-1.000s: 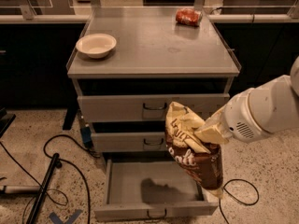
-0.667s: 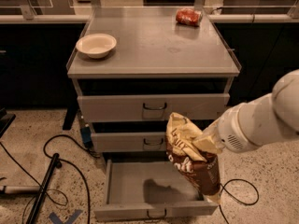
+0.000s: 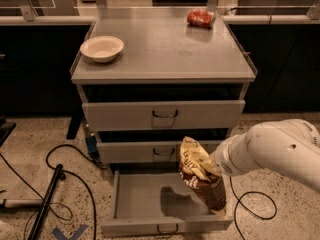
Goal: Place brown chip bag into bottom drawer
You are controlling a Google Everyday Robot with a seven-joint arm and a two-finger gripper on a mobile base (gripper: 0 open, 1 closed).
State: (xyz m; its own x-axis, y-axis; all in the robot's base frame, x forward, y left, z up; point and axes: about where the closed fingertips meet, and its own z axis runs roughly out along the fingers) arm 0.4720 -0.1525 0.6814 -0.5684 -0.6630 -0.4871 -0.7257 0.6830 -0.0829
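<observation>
Speckled floor (image 3: pixel 30 134) is showing around the bottom drawer (image 3: pixel 145 228), which is standing pulled out. Gripper (image 3: pixel 216 165) is clamping the brown chip bag (image 3: pixel 202 181) over the drawer's right front corner; its lettering is unreadable. White bowl (image 3: pixel 102 48) and red can are sitting well above the drawer.

You are looking at a robot test lab: a grey metal cabinet (image 3: pixel 165 59) on speckled floor (image 3: pixel 35 134), loose cables (image 3: pixel 67 145) near left, dark benches (image 3: pixel 280 49) far behind. The gripper (image 3: pixel 214 168), near right, holds the brown chip bag (image 3: pixel 202 181).
</observation>
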